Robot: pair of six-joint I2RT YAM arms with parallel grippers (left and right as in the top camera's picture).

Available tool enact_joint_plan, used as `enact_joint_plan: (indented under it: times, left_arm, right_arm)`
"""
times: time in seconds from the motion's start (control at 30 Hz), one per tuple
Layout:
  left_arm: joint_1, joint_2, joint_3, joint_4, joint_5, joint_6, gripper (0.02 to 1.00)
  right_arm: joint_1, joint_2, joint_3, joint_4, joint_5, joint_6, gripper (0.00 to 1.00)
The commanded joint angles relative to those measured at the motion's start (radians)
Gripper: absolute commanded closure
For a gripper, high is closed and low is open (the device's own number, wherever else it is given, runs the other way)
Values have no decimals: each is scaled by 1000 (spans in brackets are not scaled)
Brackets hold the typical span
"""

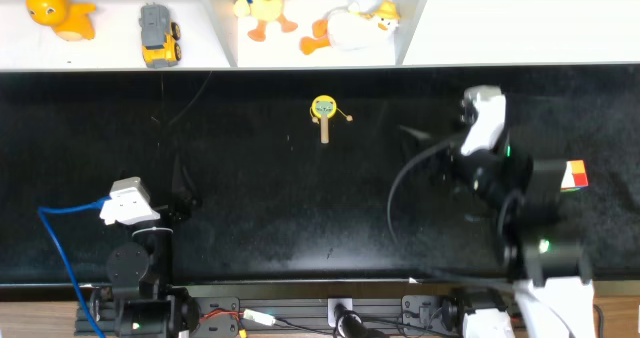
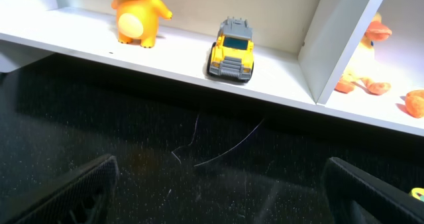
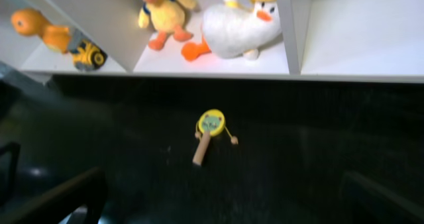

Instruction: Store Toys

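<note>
- Black mat (image 1: 250, 208) covers the table; a white shelf (image 1: 222, 28) runs along its far edge, split into bays.
- Left bay: an orange duck (image 1: 58, 10) and a yellow truck (image 1: 158, 36), standing apart.
- Middle bay: a plush duck (image 1: 265, 3) and a white goose (image 1: 352, 28) lying just beside it.
- Right bay (image 1: 520, 23): its white floor shows.
- Rattle (image 3: 211, 128) lies flat on the mat in front of the middle bay, well apart from both arms. A cube (image 1: 573, 175) sits beside the right arm, partly hidden by it.
- Left gripper (image 2: 218, 184) hangs over the mat facing the left bay, jaws wide and holding nothing. Right gripper (image 3: 225, 197) faces the rattle, jaws also wide and bare.
- Risks, as I judge them:
  - The rattle's thin handle lies flat, so the jaws may scrape the mat or push it away rather than close on it.
  - Its beads on strings could snag a finger.
  - Setting it in the middle bay may knock the goose or duck, or clip a divider.
  - The right arm may sweep the cube off its spot while swinging.
</note>
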Motion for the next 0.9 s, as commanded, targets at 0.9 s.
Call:
enact_joint_plan:
  times: [0.9]
  left_arm:
    - [-3, -10, -7, 5, -11, -21, 20]
  right_arm:
    - [507, 685, 263, -34, 179, 158, 3]
